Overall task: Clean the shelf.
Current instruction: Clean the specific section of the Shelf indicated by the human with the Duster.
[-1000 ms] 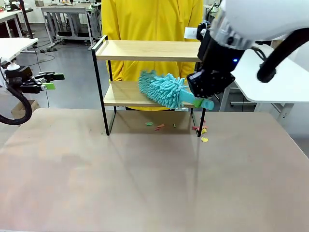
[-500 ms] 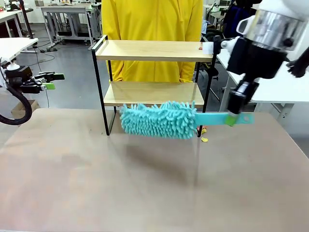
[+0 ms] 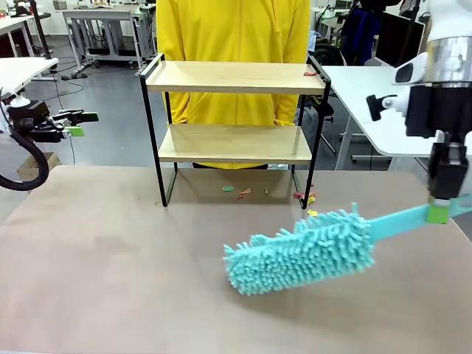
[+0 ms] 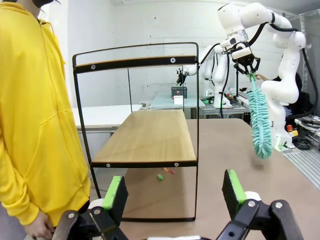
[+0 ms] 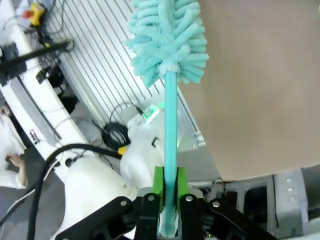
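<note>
Tiny indistinct scraps (image 3: 243,192) beneath shelf (image 3: 234,144)

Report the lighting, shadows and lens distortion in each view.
Front view: even light, with a soft shadow on the table under the duster. Left wrist view: the wide-angle lens bows the shelf frame's top rail. Right wrist view: the duster handle looks sharp between the right hand's green pads.

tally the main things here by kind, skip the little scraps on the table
shelf: 1
teal duster: 1
end effectors: 2, the left end effector open, the right end effector shut on the teal duster's handle
person in yellow: 1
total: 5
</note>
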You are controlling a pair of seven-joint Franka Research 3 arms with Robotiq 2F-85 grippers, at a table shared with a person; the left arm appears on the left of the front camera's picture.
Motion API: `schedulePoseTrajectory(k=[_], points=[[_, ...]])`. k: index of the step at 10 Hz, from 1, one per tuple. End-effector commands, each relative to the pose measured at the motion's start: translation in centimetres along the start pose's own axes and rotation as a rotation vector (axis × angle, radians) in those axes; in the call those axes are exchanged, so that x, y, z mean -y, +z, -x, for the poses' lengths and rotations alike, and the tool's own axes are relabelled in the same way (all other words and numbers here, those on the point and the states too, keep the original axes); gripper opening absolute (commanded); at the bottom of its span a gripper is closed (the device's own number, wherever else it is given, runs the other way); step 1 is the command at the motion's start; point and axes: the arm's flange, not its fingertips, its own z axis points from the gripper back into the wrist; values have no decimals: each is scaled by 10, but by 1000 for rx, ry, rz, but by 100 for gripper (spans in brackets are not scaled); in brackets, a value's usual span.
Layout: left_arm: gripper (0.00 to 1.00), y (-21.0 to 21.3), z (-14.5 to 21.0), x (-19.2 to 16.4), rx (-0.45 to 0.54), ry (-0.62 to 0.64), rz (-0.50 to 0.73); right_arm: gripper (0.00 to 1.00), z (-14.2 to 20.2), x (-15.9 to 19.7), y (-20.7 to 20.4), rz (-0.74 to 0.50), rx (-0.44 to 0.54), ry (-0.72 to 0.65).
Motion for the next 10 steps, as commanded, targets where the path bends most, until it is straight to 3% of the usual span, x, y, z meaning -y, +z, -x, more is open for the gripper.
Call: schedulePoseTrajectory(k=[1,3,4,10], points=[[100,0,-2,2,3,-12,-2,13,2,4,14,109,-88,-4],[100,0,-2,2,3,-12,-2,13,-6,8,16,152,-22,-21],[100,0,-2,2,3,-12,-2,13,4,3,6,85,-75,-18],[100,0,-2,2,3,-12,-2,13,4,3,6,85,-75,-18]])
